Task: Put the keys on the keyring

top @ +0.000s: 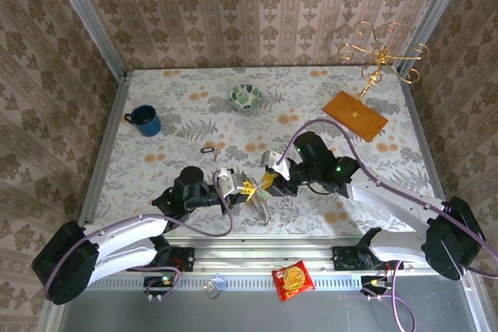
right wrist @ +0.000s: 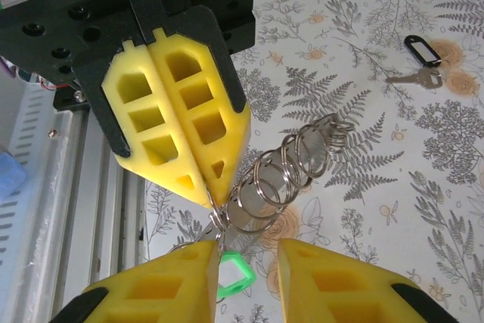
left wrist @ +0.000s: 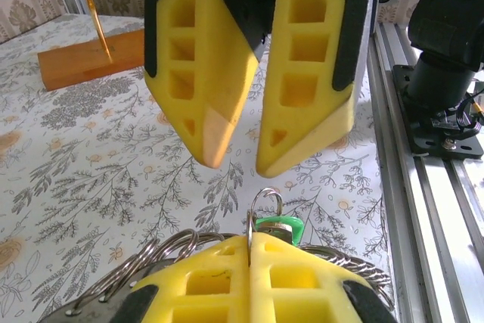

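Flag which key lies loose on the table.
The silver key with the black tag, alone on the table; the green-headed key sits at the split rings pinched in the left gripper.

Keyring (right wrist: 291, 168): a flat grey metal strip with a row of silvery wire rings along it. One end ring is pinched between the closed fingertips of the left gripper (right wrist: 212, 200), and the rest trails off over the floral table (right wrist: 393, 187); contact with the surface cannot be told. Green-headed key (right wrist: 231, 277): bright green plastic head, open-framed, hanging just under the pinched ring in the gap between the spread fingers of the right gripper (right wrist: 248, 251), blade hidden. Second key (right wrist: 414, 79): small and silvery, lying flat on the table well apart from the rings, with a black oval tag (right wrist: 420, 49) at its head.
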`<action>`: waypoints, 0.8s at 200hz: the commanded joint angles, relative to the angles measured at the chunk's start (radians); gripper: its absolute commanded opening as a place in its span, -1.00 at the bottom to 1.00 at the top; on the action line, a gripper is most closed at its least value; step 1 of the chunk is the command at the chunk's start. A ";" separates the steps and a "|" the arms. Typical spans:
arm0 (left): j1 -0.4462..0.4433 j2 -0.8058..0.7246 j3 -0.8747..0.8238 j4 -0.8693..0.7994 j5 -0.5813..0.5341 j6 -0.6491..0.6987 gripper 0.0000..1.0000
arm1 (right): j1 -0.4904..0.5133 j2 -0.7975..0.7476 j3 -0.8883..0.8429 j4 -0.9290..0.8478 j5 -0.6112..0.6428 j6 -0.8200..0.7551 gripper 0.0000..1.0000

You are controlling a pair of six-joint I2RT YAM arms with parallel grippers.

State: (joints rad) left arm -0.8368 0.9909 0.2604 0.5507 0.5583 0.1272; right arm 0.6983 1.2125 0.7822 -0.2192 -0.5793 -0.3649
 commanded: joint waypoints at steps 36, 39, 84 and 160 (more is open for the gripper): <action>-0.003 -0.004 -0.014 0.107 -0.010 -0.026 -1.00 | 0.001 0.002 -0.012 -0.004 -0.058 0.074 -0.46; -0.003 -0.003 -0.014 0.109 -0.009 -0.025 -1.00 | 0.000 0.004 -0.012 -0.003 -0.059 0.076 -0.46; -0.004 0.004 -0.013 0.114 -0.008 -0.027 -1.00 | 0.001 0.041 0.007 -0.016 -0.064 0.087 -0.69; -0.004 0.019 -0.028 0.186 -0.010 -0.038 -1.00 | -0.007 0.107 0.025 -0.017 -0.054 0.094 -1.00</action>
State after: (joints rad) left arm -0.8368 1.0069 0.2459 0.6201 0.5438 0.1230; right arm 0.6979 1.2709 0.7792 -0.2207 -0.6159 -0.2806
